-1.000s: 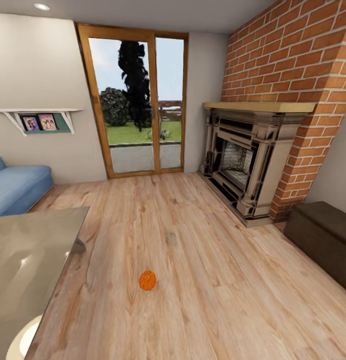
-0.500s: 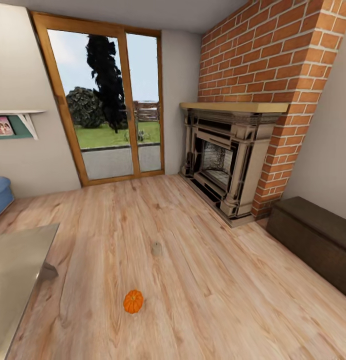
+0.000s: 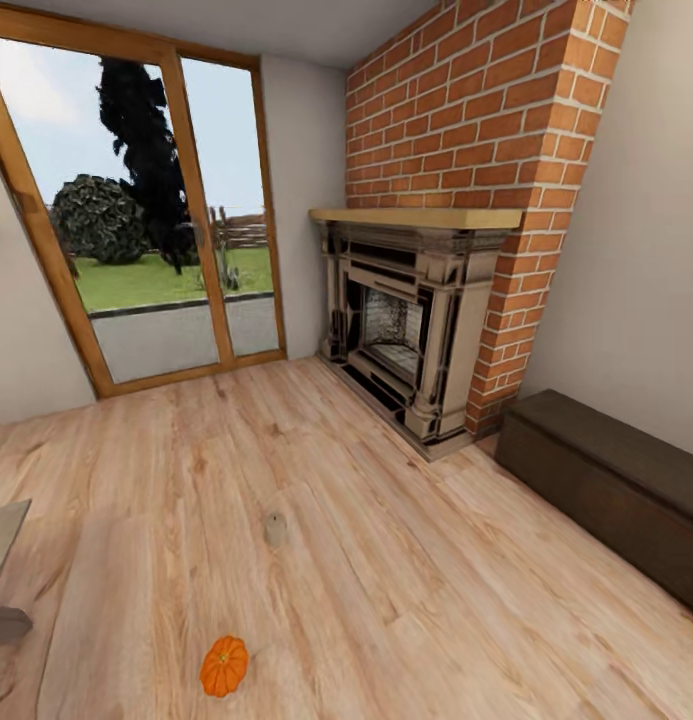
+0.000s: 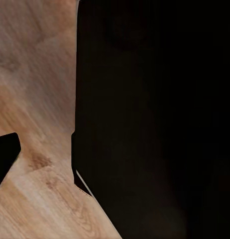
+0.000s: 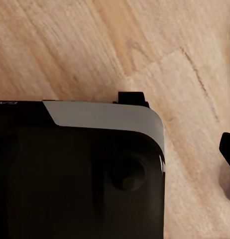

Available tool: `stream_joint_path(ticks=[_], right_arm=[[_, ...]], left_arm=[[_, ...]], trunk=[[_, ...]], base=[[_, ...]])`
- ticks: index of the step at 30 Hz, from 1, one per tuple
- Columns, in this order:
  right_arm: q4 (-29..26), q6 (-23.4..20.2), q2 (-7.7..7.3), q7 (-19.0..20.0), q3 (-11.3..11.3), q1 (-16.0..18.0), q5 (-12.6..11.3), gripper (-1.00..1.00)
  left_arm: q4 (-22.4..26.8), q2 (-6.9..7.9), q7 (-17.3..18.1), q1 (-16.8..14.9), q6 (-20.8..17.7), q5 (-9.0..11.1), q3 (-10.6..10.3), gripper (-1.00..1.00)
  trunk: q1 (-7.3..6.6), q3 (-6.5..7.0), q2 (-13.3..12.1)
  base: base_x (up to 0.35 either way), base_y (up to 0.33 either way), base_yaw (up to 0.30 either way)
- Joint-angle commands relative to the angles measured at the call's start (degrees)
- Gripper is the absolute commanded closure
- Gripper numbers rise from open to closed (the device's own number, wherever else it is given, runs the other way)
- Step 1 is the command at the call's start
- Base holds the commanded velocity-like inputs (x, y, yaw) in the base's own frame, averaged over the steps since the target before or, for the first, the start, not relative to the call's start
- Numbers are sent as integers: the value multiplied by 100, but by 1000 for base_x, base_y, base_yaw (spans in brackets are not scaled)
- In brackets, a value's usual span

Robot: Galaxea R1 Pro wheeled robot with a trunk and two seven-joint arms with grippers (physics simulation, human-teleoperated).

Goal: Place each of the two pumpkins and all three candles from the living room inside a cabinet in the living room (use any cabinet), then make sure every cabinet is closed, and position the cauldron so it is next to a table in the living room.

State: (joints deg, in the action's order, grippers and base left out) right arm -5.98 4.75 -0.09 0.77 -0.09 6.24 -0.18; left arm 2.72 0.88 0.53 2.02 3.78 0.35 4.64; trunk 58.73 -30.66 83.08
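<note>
One orange ribbed pumpkin (image 3: 224,666) lies on the plank floor near the bottom of the head view. A short beige candle (image 3: 276,529) stands upright on the floor a little beyond it. The long low dark brown cabinet (image 3: 606,480) runs along the right wall, its front flat and shut. A corner of the glass-topped table (image 3: 0,545) pokes in at the left edge. In each wrist view a dark robot body panel hangs over the wood floor, with a black tip at the frame edge; I cannot tell how the jaws stand. The cauldron is out of view.
A red brick chimney with an ornate fireplace (image 3: 406,330) stands at the back right, just left of the cabinet. Wood-framed glass doors (image 3: 136,230) fill the back wall. Open plank floor (image 3: 406,600) stretches between the pumpkin and the cabinet.
The whole head view has swung to the right: the sofa and shelf have left the picture, the table has shrunk to a corner, and more of the cabinet shows. Pumpkin and candle kept their places on the floor.
</note>
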Motion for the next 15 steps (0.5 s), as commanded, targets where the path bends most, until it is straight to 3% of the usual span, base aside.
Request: stream_joint_path(ticks=[1,15], right_arm=[[0,0,0,1,0,0,0,-100],[0,0,0,1,-2,0,0,-100]], left_arm=[[0,0,0,0,0,0,-1,-100],[0,0,0,0,0,-5,-7,-100]], trunk=[[0,4,0],[0,71,0]], base=[[336,1,-283],[336,0,-274]])
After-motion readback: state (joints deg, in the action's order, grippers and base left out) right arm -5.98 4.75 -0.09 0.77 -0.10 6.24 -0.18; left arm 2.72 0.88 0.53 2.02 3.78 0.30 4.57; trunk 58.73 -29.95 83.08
